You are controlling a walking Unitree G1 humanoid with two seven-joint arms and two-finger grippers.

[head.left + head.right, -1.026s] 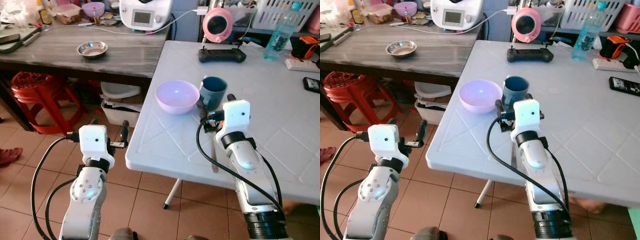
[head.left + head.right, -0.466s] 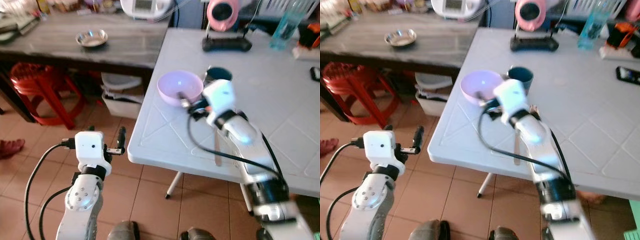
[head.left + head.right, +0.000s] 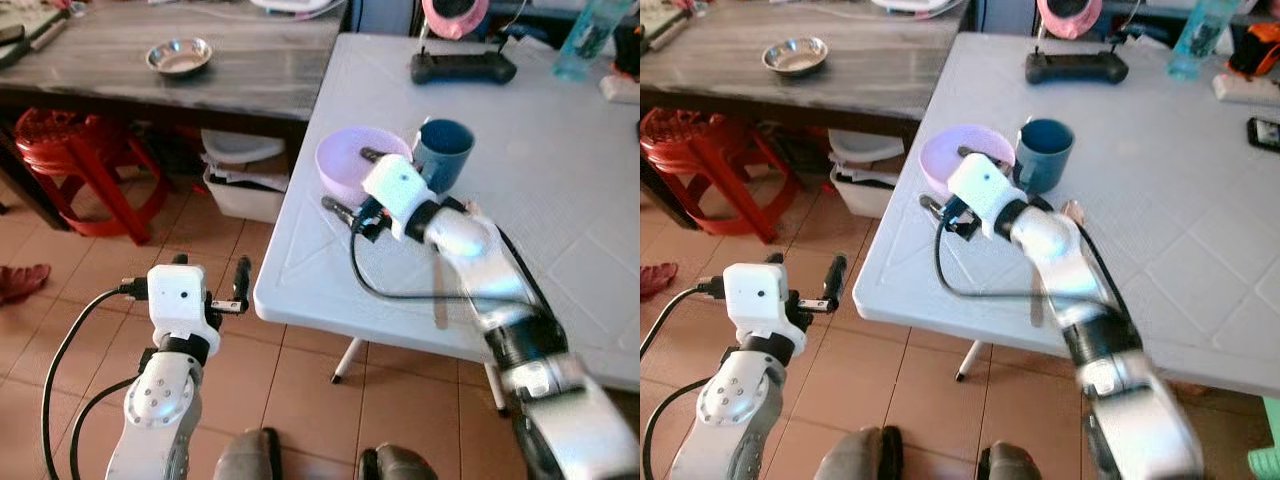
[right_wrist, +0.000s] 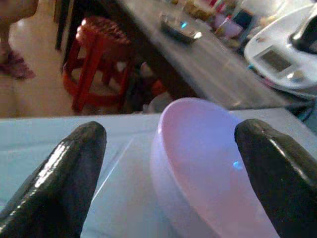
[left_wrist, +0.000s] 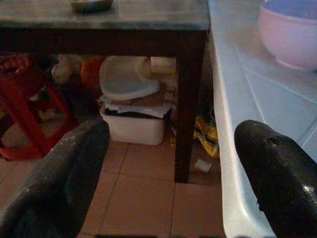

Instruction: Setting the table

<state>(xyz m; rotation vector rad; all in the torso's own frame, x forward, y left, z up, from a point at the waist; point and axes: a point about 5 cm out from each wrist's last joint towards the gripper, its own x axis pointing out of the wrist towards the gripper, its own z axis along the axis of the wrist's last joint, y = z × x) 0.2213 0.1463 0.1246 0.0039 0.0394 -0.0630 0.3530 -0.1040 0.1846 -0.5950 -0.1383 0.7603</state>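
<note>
Two vessels sit on the white table [image 3: 560,200]: lilac bowl [image 3: 352,166] near its left edge, blue cup [image 3: 443,153] just right of the bowl. Right gripper [image 3: 352,186] spread wide, flanking the bowl, empty. Left gripper [image 3: 240,283] spread, idle beside the table edge.

even daylight, soft shadows, motion blur on the right arm [image 3: 470,250]

No readable text, labels, brands or numbers anywhere. White kitchen appliance [image 4: 285,52] on the far dark wooden desk [image 3: 150,85] has a small grey screen, blurred, nothing legible. Black handheld controller [image 3: 462,68] on the far part of the white plastic desk [image 3: 560,200] shows no legible marking.
</note>
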